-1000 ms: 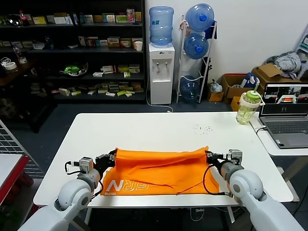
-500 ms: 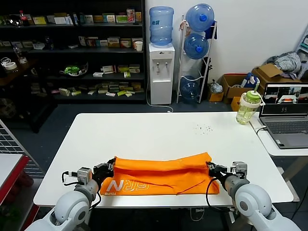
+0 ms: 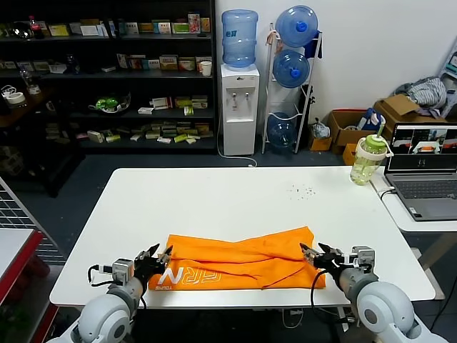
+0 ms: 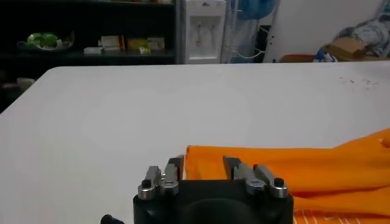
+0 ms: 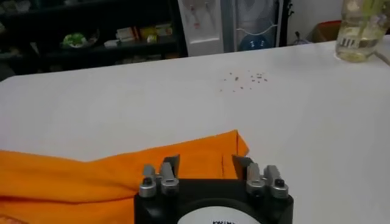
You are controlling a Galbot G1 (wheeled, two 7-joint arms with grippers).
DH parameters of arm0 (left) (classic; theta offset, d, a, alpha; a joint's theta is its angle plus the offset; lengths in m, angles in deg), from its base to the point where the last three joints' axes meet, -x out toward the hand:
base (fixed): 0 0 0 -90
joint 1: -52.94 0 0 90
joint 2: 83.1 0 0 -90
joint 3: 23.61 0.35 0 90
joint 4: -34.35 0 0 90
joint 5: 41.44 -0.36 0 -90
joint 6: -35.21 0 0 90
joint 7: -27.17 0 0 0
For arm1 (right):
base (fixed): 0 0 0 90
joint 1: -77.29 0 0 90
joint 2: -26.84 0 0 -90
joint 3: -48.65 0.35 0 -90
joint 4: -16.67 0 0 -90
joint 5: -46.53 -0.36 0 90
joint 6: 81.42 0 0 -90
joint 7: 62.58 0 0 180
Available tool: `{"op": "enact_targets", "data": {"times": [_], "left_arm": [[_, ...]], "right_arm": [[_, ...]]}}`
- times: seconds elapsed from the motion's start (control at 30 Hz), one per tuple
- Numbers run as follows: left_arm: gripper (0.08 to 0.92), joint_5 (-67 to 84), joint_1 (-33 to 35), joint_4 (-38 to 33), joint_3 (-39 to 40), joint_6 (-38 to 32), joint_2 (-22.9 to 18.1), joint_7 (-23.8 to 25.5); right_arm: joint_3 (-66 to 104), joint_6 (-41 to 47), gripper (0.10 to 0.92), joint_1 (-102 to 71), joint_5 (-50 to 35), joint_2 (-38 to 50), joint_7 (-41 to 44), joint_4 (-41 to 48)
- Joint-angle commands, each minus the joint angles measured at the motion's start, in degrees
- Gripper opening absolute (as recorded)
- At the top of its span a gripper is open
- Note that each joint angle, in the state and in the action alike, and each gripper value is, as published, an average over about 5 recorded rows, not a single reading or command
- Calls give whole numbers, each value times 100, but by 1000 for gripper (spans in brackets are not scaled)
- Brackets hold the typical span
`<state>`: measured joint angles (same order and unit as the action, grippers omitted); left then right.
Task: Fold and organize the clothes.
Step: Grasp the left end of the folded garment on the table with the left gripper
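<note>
The orange T-shirt lies folded into a long band near the front edge of the white table, white lettering showing on its lower left part. My left gripper is open at the band's left end, just off the fabric. My right gripper is open at the right end. In the left wrist view the open fingers frame the shirt's corner. In the right wrist view the open fingers frame the other corner. Neither holds cloth.
A green-lidded drink bottle stands at the table's far right corner. An open laptop sits on a side table to the right. Small dark specks lie on the table behind the shirt.
Both grippers brought the shirt's raised edge forward and down, then let go and drew back toward me. The shirt now lies flat as a folded band.
</note>
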<state>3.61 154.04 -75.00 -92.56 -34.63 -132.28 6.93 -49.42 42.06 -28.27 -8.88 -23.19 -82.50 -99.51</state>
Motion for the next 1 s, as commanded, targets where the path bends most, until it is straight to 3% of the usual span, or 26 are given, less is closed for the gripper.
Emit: {"op": "enact_targets", "data": {"times": [0.03,0.27,0.5,0.63,1.0], "left_arm": [[589,-117,19,416,12,5,-520,-32],[784,-189,-21,796,104,-62,-627,6],[820,-264,-19,941,122,-173,-644,27],[749,-276,-3,911,129,-189,-644,19],[429,-277,122,713,79,-300,-711,-52]], "right_arm": [[251,-9,752,-377,52,-31,54,-178],[359,-24,821,-507,79,-92,53,-247],[397,-36,823,-566,86,-108,56,-282],[394,-43,823,-560,82,-108,43,-286],[353,-76,823,-521,91,-138,13,-257]]}}
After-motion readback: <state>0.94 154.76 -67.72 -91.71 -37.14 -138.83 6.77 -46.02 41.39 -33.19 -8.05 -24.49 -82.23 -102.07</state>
